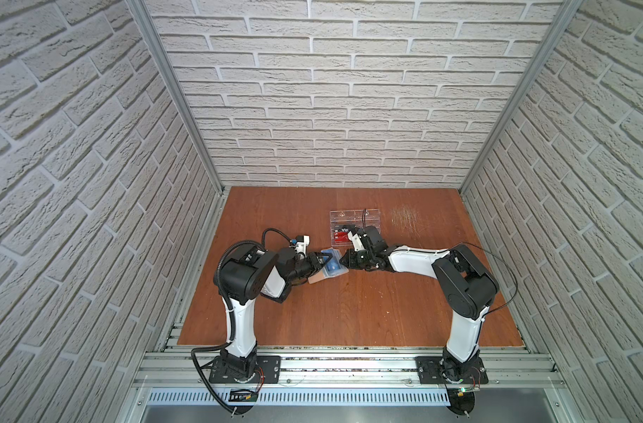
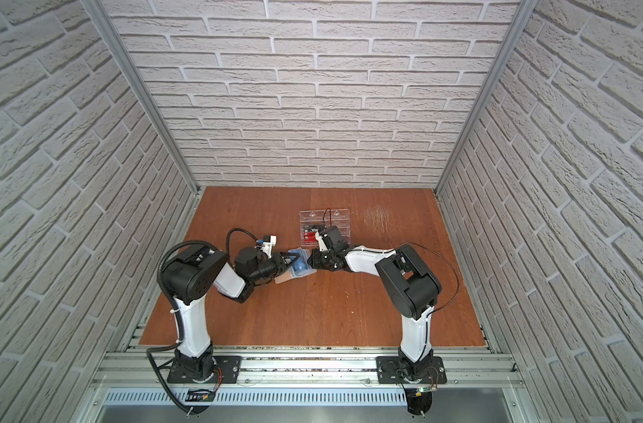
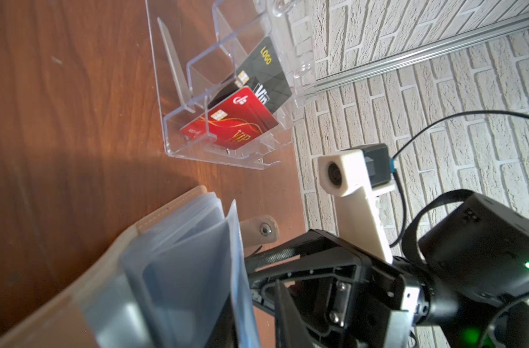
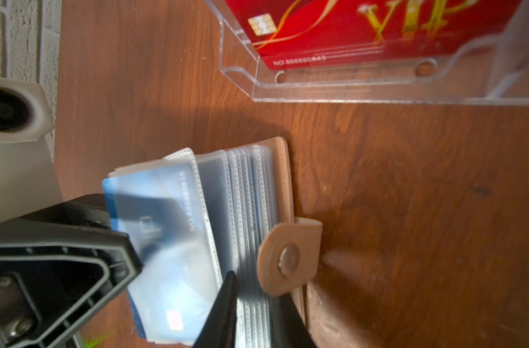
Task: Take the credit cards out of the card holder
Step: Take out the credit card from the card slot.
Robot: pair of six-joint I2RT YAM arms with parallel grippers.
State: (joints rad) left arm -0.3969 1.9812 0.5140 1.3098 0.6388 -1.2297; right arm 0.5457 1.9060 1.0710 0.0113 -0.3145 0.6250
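Observation:
The beige card holder [image 1: 314,280] [image 2: 282,280] lies open on the wooden table between both arms, its frosted sleeves fanned out [image 4: 251,192] [image 3: 178,241]. A blue credit card [image 4: 154,211] [image 1: 332,264] [image 3: 240,271] pokes partly out of the raised top sleeve. My left gripper [image 1: 321,260] [image 2: 288,258] [image 3: 251,328] is partly open at that card's free edge. On the opposite side my right gripper [image 1: 345,260] [image 2: 313,260] [image 4: 255,319] is shut on the stack of remaining sleeves, beside the snap tab [image 4: 287,259]. Any other cards inside the sleeves are hard to tell.
A clear acrylic tiered rack [image 1: 353,216] [image 3: 178,90] [image 4: 347,87] stands just behind the holder, with a red VIP card [image 3: 236,126] [image 4: 347,30] and a black card [image 3: 266,78] in it. Brick-patterned walls close in the table on three sides.

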